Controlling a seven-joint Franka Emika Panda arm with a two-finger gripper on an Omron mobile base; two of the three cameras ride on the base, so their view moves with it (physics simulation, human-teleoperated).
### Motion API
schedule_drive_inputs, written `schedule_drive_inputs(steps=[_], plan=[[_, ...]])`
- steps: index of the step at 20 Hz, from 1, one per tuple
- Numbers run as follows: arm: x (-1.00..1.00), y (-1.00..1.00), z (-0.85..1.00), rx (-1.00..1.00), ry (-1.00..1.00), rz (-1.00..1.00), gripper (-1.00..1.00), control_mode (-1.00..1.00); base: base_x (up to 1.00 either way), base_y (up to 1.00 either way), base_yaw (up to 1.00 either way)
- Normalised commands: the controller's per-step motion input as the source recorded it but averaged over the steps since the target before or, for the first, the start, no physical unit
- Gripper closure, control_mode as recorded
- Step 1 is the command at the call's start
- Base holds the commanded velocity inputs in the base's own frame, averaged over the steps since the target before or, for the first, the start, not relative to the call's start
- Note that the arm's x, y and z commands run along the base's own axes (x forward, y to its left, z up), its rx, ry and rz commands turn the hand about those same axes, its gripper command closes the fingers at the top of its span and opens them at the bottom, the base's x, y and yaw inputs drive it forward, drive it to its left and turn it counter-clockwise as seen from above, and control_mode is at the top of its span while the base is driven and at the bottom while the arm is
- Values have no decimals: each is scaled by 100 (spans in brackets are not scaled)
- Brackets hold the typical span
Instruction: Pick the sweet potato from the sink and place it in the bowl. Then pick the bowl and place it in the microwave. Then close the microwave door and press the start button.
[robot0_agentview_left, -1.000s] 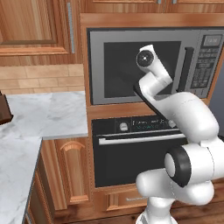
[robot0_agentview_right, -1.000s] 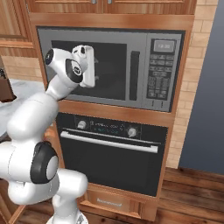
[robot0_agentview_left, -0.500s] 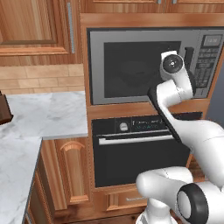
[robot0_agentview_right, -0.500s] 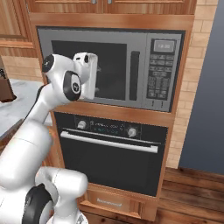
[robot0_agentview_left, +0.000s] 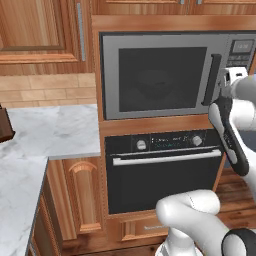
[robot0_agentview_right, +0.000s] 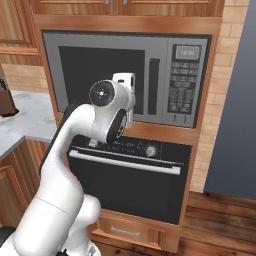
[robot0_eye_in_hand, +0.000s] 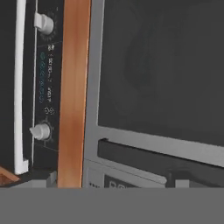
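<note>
In the left base view the microwave door (robot0_agentview_left: 160, 75) is shut and the arm has swung right toward the keypad (robot0_agentview_left: 240, 52). The right base view shows the same shift, the hand before the microwave (robot0_agentview_right: 130, 75). In the hand view the finger tips (robot0_eye_in_hand: 41, 177) stand wide apart, holding nothing. The bowl looks faint behind the glass; only start seems left.

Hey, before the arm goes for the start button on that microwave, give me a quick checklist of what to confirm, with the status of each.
1. Grey-framed microwave door with dark glass window closed flush with the front: ok.
2. Blue-patterned white bowl with the sweet potato inside: cannot tell; a faint round shape shows behind the glass, nothing clearer.
3. Right-hand keypad panel unobstructed: ok in the right base view.
4. Two-finger gripper empty with jaws apart: ok.
5. Gripper lined up with the keypad: not ok; the hand view faces the door window and the black oven's knobs.
6. Which key is the start button: cannot tell; the labels are too small.
</note>
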Motion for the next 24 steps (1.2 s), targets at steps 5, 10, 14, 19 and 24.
schedule_drive_inputs(steps=[5, 10, 14, 19, 24], plan=[[-50, -64, -1, 12, -17, 28, -100, -100, 0, 0, 0], [-47, -32, -22, 4, -25, 17, -100, -100, 0, 0, 0], [-32, -22, -33, 8, -2, 0, -100, -100, 0, 0, 0], [0, -32, -12, 13, 0, -1, -100, -100, 0, 0, 0], [24, -25, -15, 10, 0, -2, -100, -100, 0, 0, 0]])
